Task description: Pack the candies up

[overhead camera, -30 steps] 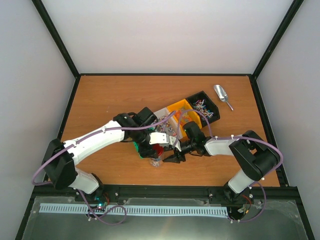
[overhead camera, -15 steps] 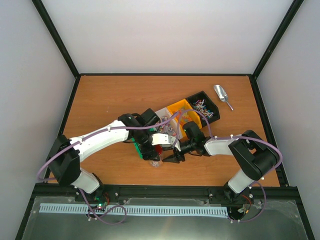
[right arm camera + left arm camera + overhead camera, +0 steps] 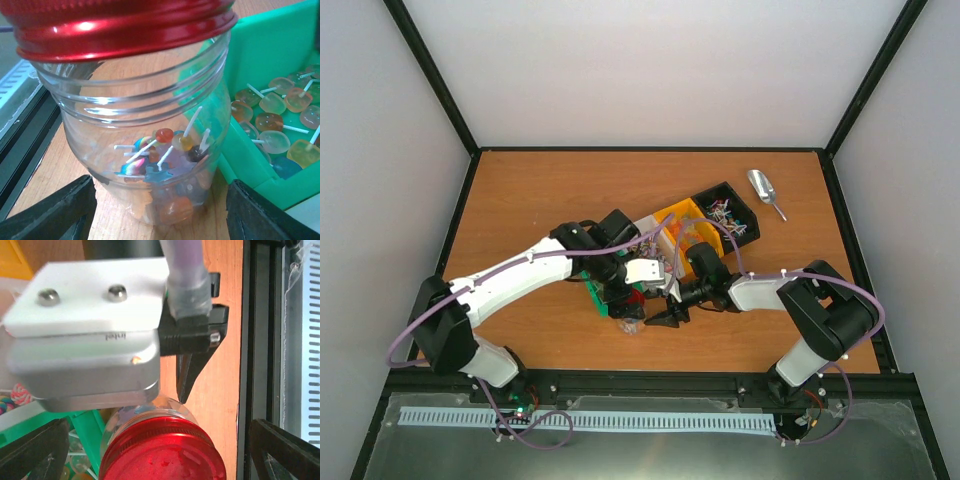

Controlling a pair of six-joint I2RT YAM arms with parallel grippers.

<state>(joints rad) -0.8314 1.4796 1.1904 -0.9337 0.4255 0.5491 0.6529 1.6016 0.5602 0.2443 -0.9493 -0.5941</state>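
The candies (image 3: 159, 150) lie low in the upright jar (image 3: 95, 120), in the middle of the right wrist view, between the wide-spread fingers of the right gripper (image 3: 162, 212), and the left gripper (image 3: 160, 457) hangs spread wide over the red lid (image 3: 162, 437).

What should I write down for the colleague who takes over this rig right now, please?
Left gripper: open, above the red lid.
Right gripper: open, straddling the jar.
The jar stands on the table beside the green bin. A few candies lie in its bottom, more lie in the bin.
Done: some candies packed, lid set on the mouth.
To do: the lid looks not screwed down, threads show below it; tighten it.
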